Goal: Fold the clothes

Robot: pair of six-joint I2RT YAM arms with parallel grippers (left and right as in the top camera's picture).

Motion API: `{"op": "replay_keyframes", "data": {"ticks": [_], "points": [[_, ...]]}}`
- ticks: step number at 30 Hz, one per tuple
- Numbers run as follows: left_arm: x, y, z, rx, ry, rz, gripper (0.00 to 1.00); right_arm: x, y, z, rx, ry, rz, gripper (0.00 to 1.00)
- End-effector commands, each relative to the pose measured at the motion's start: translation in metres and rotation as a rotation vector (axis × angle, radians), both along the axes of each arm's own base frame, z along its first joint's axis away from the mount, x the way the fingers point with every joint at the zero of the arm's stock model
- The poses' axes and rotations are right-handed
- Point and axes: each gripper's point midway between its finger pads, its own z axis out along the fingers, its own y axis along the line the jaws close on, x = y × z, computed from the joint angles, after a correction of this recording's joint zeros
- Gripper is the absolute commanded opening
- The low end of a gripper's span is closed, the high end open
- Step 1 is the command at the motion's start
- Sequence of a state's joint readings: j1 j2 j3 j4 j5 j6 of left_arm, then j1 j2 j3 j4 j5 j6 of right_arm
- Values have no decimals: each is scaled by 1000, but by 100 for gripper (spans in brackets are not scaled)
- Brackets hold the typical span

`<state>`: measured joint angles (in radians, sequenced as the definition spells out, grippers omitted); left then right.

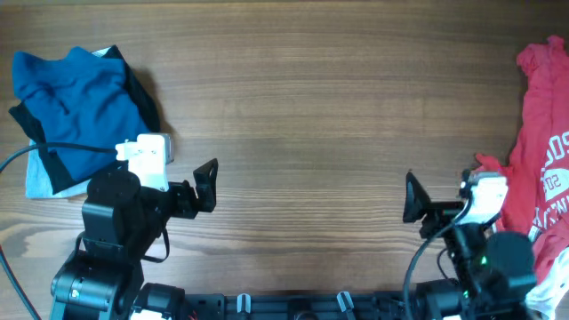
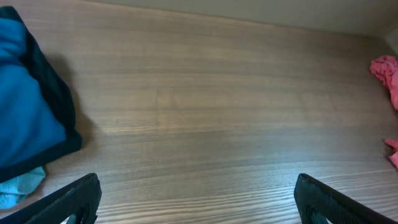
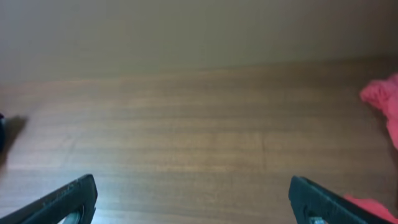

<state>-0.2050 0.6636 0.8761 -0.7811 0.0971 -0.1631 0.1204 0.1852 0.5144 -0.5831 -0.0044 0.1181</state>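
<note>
Both arms are raised at my edge of the table [image 1: 311, 107], I'd guess to leave the middle free for spreading. The blue shirt [image 1: 76, 107] is heaped on a black garment [image 1: 149, 102] far left, with the red tee [image 1: 542, 151] far right. The left claw [image 2: 198, 183] and right claw [image 3: 193, 183] gape wide, holding and touching nothing.

Wooden table [image 1: 302, 107], brown, grain running left to right, matte surface. Left end: crumpled blue garment [image 1: 76, 107] lying on top of a black garment [image 1: 147, 102], whose dark edge shows along the heap's right side; a pale blue cloth [image 1: 37, 182] pokes out beneath at the near-left corner. Right end: red T-shirt [image 1: 542, 151] with white print, bunched, running along the table's edge. The two heaps lie well apart.
</note>
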Motion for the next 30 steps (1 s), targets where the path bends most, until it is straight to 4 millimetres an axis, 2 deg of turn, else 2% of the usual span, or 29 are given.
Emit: {"op": "replay_keyframes", "data": {"ticks": [1, 5, 12, 16, 20, 30], "points": [[0, 1, -2, 0, 3, 9, 100, 0, 16, -20, -30, -81, 107, 100], [0, 1, -2, 0, 3, 9, 100, 12, 20, -28, -20, -180, 128, 100], [0, 1, -2, 0, 2, 9, 100, 30, 17, -21, -50, -438, 104, 100], [0, 1, -2, 0, 3, 9, 100, 31, 16, -29, -97, -407, 100, 100], [0, 1, -2, 0, 3, 9, 100, 33, 15, -59, -99, -282, 101, 100], [0, 1, -2, 0, 3, 9, 100, 34, 14, -60, -100, -278, 99, 100]]}}
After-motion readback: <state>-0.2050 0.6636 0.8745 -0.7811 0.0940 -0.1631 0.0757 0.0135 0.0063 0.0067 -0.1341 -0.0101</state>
